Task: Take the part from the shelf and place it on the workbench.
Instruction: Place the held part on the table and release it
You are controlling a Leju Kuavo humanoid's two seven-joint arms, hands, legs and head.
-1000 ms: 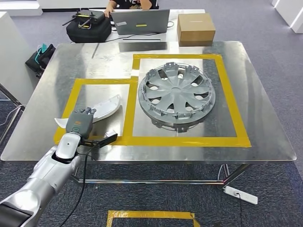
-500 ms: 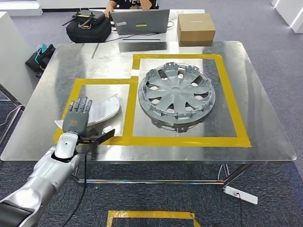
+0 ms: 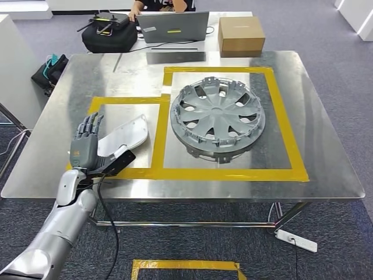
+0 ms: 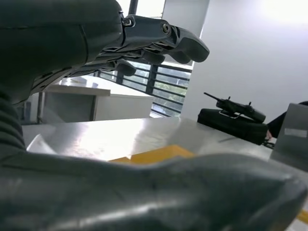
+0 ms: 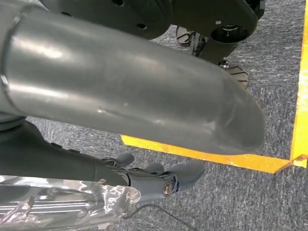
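Part (image 3: 125, 133), a pale curved shell-like piece, lies flat on the steel worktop (image 3: 325, 157) in the left half of the head view, inside the smaller square marked by yellow tape (image 3: 160, 137). The left hand (image 3: 84, 146) is at the lower left of the frame, raised just above the worktop at the part's near left end, fingers (image 3: 90, 123) spread apart and pointing away from the robot, thumb (image 3: 119, 161) stretched out to the right along the near tape line; it holds nothing. The part sits just beyond and to the right of that hand, its left end hidden behind the palm, so contact there cannot be judged. In the left wrist view the fingers (image 4: 163, 36) are extended over the shiny worktop with open space beneath them. To the right, within the larger taped rectangle, lies a grey wheel cover (image 3: 217, 116), well apart from the part. At the top of the frame sit a black bag (image 3: 109, 33), a laptop (image 3: 173, 27) and a cardboard box (image 3: 240, 35). The right hand (image 5: 156, 180) hangs over grey carpet (image 5: 232, 202) in the right wrist view, fingers loosely extended and holding nothing.
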